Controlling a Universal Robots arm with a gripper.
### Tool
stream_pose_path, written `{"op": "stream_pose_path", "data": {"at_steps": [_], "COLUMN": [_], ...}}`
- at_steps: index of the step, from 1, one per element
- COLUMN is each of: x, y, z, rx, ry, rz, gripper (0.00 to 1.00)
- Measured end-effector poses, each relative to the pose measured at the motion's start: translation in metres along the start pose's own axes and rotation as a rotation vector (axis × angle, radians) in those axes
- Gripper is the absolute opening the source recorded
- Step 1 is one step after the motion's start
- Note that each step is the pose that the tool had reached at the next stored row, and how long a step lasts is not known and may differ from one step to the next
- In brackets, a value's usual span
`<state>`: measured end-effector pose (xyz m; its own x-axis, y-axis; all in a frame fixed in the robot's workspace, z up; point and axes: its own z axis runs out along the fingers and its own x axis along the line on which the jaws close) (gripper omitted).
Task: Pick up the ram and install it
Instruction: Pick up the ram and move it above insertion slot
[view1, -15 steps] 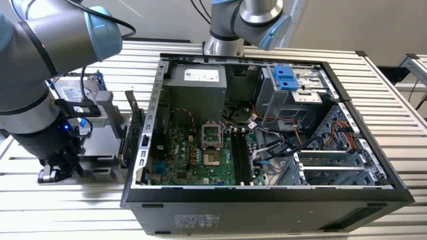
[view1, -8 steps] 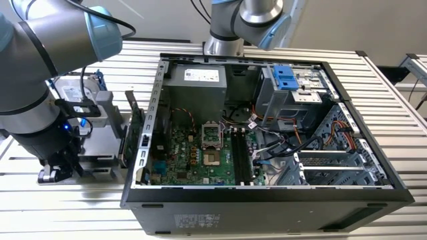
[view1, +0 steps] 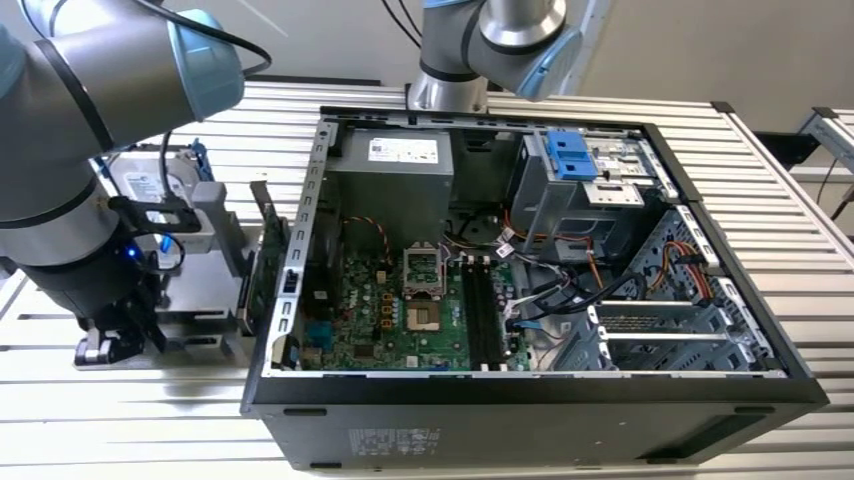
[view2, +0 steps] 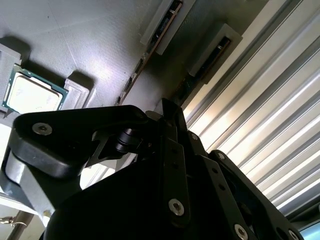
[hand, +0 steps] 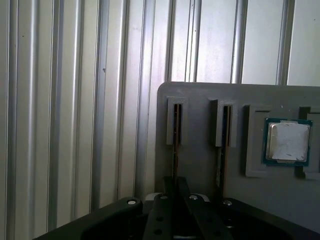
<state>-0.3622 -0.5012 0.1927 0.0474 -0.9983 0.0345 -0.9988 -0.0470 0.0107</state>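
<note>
ram: edge-on in the slot nearest the side edge of the holder, chips untellable, one end behind the gripper
gripper: body cut by the picture's edge in both wrist views
second stick: edge-on too, kind untellable
holder: far side past the processor cut off
hard drive: largely behind the arm in the exterior view

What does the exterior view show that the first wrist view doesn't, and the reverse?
Exterior view: the open computer case, its motherboard and a hard drive. First wrist view: the ram and a second stick edge-on in slots, a processor chip, the pincer in line with the ram. Both: the slatted table and the grey holder.
</note>
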Motion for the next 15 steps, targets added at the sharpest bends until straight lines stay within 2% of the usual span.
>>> {"op": "stream_pose_path", "data": {"at_steps": [15], "x": [0.0008], "y": [0.0003], "z": [-0.0226], "rx": [-0.0001], "ry": [0.0001], "rz": [0.000], "gripper": [0.00]}}
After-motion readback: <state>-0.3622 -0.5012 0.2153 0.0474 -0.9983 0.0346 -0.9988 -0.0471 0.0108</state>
